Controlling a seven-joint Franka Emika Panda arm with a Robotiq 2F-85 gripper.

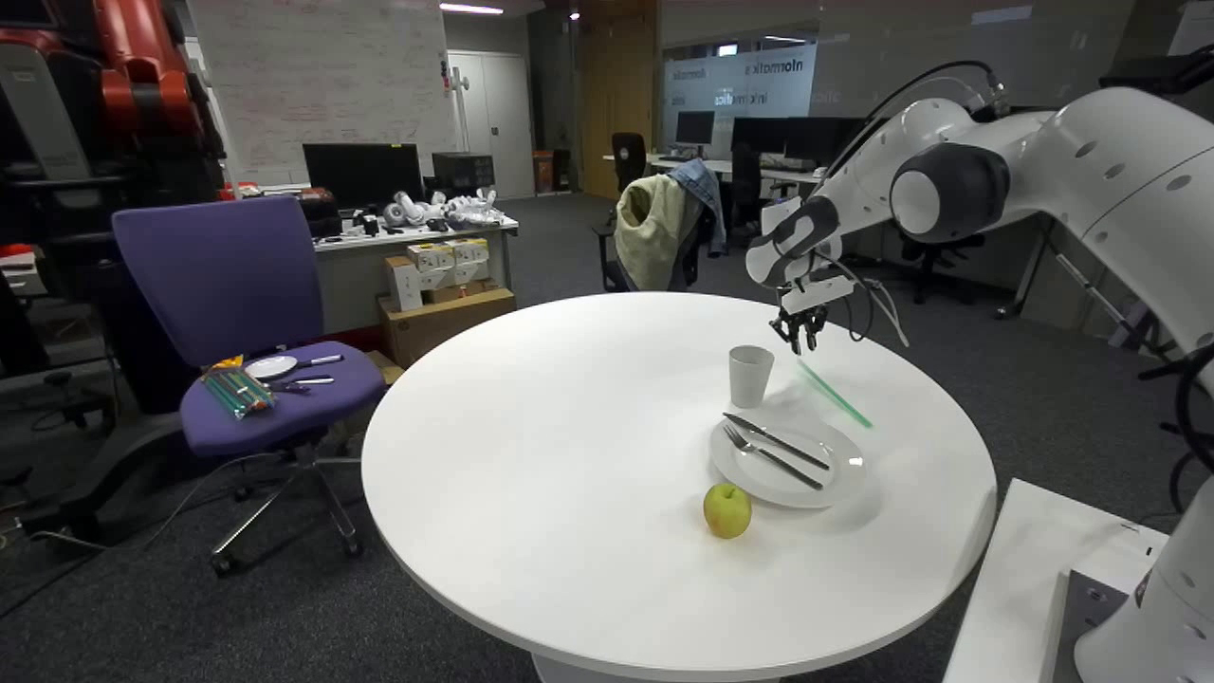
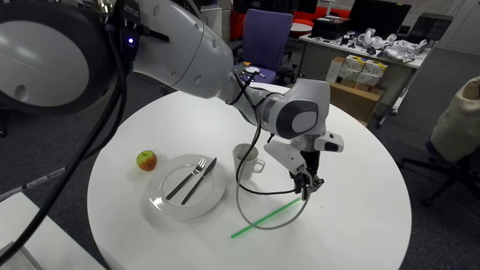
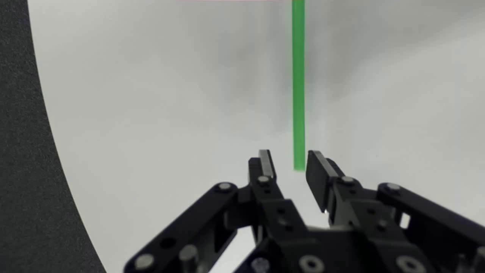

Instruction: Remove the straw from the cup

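Note:
The thin green straw lies flat on the white table, outside the cup; it shows in both exterior views (image 1: 835,394) (image 2: 273,213) and in the wrist view (image 3: 298,83). The white cup stands upright beside the straw, apart from it, in both exterior views (image 1: 749,378) (image 2: 249,169). It is out of the wrist view. My gripper (image 1: 801,347) (image 2: 306,195) (image 3: 290,161) is partly open and empty, pointing down over one end of the straw. In the wrist view that end appears between the fingertips, nearer the right finger. Its height above the straw is unclear.
A white plate (image 1: 858,465) (image 2: 155,189) with a fork (image 1: 773,458) and a knife (image 1: 776,440) lies near the cup. An apple (image 1: 727,510) (image 2: 146,160) sits beyond the plate. My arm's cables hang in a loop near the cup. The table edge shows at left in the wrist view.

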